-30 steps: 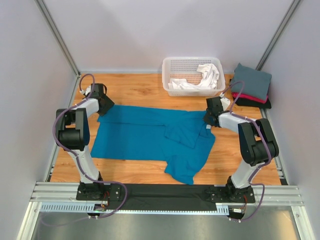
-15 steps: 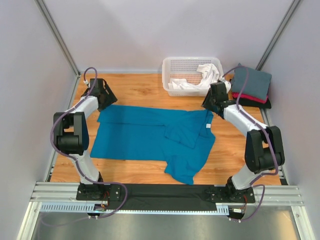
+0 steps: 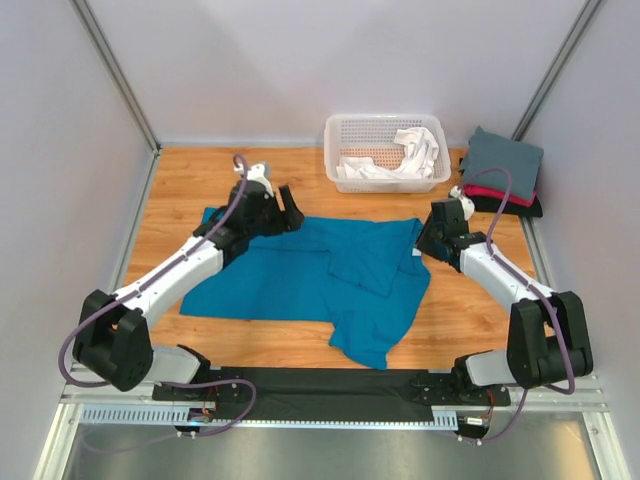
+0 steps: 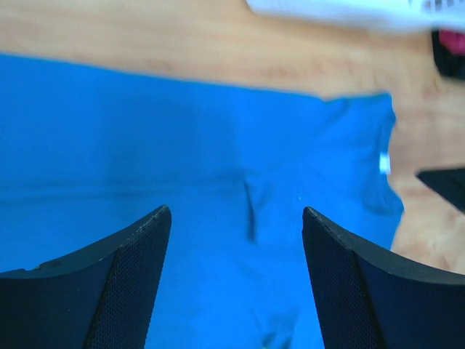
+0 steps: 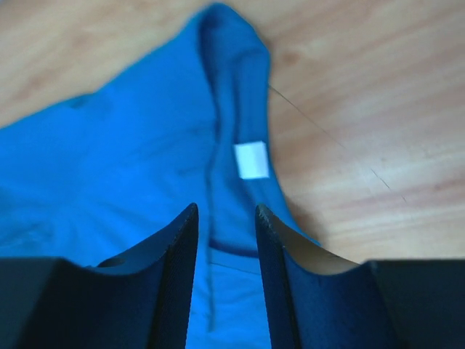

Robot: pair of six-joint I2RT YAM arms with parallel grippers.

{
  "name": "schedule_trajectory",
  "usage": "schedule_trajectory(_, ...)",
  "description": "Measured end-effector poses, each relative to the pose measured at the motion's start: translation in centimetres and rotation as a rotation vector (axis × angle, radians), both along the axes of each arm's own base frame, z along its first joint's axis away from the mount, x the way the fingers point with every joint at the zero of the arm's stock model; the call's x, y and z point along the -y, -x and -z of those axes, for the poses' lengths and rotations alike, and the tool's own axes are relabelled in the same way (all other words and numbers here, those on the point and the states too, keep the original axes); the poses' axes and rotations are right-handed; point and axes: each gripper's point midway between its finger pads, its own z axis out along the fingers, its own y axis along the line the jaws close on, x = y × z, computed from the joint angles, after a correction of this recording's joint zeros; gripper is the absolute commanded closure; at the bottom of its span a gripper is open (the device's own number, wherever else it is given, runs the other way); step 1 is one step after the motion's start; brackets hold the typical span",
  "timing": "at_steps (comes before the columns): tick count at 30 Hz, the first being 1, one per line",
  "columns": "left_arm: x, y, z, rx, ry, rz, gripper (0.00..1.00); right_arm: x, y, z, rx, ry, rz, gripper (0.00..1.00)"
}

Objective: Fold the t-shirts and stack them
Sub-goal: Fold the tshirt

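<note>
Spread t-shirt point(image 3: 270, 280): lay under left claw point(image 3: 287, 210) and right claw point(image 3: 424, 238).
Neck label point(image 5: 251, 160): sat just ahead of right claw.
Basket point(image 3: 380, 119): stood beyond both claws.
Folded stack point(image 3: 505, 160): lay right of basket.

Robot lab cell: bare white walls point(image 3: 330, 60), aluminium rail point(image 3: 110, 385), wooden table point(image 3: 190, 185), two mounted arms point(image 3: 170, 275).
</note>
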Motion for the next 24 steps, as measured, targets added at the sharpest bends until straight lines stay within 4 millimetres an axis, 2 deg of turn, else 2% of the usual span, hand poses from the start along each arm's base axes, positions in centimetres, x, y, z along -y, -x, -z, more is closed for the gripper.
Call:
schedule_trajectory(3, 3.7, 3.5, 2.3, -0.049, -0.01, 0.089, 0.21, 0.9, 2.2, 2.5, -0.075, 0.014, 0.028, 0.66)
schedule_trajectory(6, 7.9, 6.5, 3.8, -0.074, -0.047, 0.195, 0.22, 1.3, 3.4, 4.1, -0.115, 0.013, 0.046, 0.71)
schedule_trajectory(13, 16.9, 11.4, 7.1, -0.061, -0.2, 0.416, 0.26, 1.5, 4.9, 6.0, -0.152, 0.008, 0.057, 0.78)
schedule_trajectory(16, 20.3, 13.5, 9.0, -0.038, -0.297, 0.538, 0.32, 1.5, 5.1, 6.4, -0.154, 0.008, 0.058, 0.79)
schedule_trajectory(20, 23.3, 14.5, 10.6, 0.0, -0.386, 0.647, 0.35, 1.7, 5.0, 7.2, -0.167, 0.011, 0.064, 0.85)
schedule_trajectory(24, 24.1, 14.3, 11.5, 0.024, -0.449, 0.695, 0.37, 2.3, 4.6, 7.7, -0.172, 0.001, 0.098, 0.88)
